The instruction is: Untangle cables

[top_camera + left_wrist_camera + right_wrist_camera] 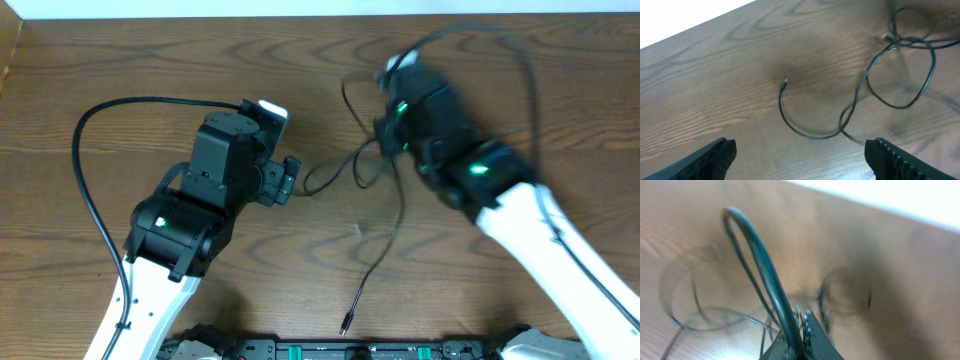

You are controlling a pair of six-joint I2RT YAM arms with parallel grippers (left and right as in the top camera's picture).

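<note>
Cables (372, 175), knotted on bench (120, 60): right gripper (797, 335) pinching a black strand, left gripper (800, 155) spread, empty; best lift slowly, watching loops slip free.

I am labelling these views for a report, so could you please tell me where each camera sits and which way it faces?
Overhead: above the table, facing straight down; both arms and the cables show.
Left wrist: on the left arm, facing down and forward at the table; its open left tool shows.
Right wrist: on the right arm, close to the wood; its right tool is shut on a cable.
Shared: overhead and left wrist both show the cable loops.
</note>
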